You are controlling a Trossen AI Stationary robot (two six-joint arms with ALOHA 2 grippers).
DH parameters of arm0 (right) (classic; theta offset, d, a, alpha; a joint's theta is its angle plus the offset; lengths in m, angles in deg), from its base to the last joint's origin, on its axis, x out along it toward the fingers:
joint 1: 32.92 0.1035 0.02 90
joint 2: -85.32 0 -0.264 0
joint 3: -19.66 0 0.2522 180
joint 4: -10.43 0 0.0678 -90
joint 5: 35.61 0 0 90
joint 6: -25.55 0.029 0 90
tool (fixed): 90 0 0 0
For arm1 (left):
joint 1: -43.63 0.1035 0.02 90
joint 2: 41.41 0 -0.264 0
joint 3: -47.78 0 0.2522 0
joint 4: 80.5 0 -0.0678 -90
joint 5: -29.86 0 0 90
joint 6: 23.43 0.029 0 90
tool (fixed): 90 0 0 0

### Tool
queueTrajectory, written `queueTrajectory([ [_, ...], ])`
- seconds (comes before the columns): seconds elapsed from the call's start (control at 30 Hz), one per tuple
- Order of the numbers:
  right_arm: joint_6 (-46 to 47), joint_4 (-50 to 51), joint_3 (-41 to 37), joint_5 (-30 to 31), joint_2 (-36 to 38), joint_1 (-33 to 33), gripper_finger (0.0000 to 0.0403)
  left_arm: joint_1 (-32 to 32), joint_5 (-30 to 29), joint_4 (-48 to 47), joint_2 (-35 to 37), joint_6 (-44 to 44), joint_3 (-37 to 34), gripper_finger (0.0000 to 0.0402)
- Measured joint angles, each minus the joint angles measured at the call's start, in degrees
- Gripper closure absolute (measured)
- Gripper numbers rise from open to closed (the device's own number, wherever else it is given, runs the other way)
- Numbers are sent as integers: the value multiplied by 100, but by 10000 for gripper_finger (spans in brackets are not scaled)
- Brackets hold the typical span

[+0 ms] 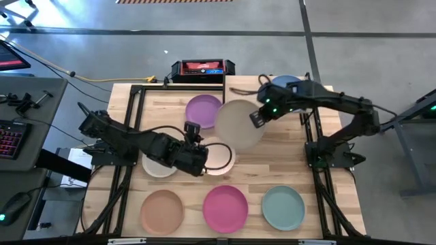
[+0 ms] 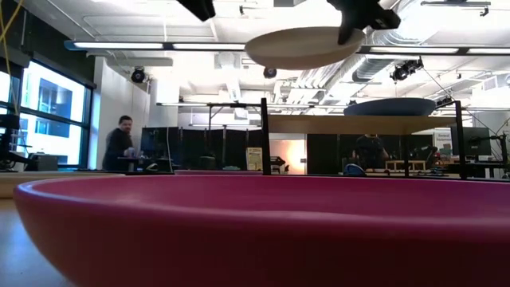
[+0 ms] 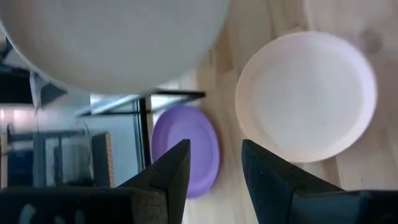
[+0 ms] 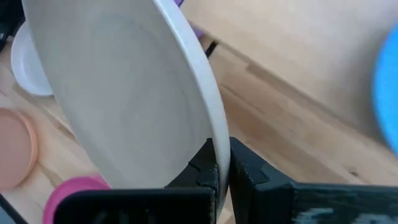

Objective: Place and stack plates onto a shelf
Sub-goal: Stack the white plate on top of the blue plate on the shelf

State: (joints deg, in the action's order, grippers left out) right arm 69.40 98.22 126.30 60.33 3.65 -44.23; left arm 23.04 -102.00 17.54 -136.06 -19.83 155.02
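Note:
My right gripper [image 1: 257, 117] is shut on a grey-beige plate [image 1: 238, 124] and holds it in the air over the middle of the table, at the front of the shelf's left part. A blue plate [image 1: 286, 82] rests on the shelf. My left gripper [image 1: 202, 151] hangs open above the table with nothing between its fingers. It is over the left edge of a peach plate [image 1: 219, 160], and a purple plate [image 1: 204, 110] lies flat beyond that. My right gripper pinches the grey-beige plate's rim [image 4: 217, 152] between its two fingers, one on each face. The fingers come from the table's right, slanting down. The plate [image 2: 303, 46] is lifted clear, nearly level, higher than the shelf top.
A cream plate [image 1: 159, 167] lies under the left arm. Terracotta [image 1: 162, 209], magenta [image 1: 226, 207] and teal [image 1: 283, 207] plates lie in a row along the near edge. A black-and-red box [image 1: 202, 69] sits past the far edge. A person [image 2: 119, 143] stands in the room behind.

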Motion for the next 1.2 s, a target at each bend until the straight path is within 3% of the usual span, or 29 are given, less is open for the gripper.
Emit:
queueTrajectory([
  [0.33,-804,406,0,-494,431,-1288,403,550,0,-650,18,-763,0,268],
  [0.83,-2485,465,0,-2005,460,-3681,403,1296,18,-834,22,-907,0,268],
  [1.03,-2762,759,0,-2103,460,-4407,403,1516,83,-851,22,-904,0,268],
  [1.2,-2847,902,0,-2105,460,-4616,403,1675,81,-916,24,-897,0,268],
])
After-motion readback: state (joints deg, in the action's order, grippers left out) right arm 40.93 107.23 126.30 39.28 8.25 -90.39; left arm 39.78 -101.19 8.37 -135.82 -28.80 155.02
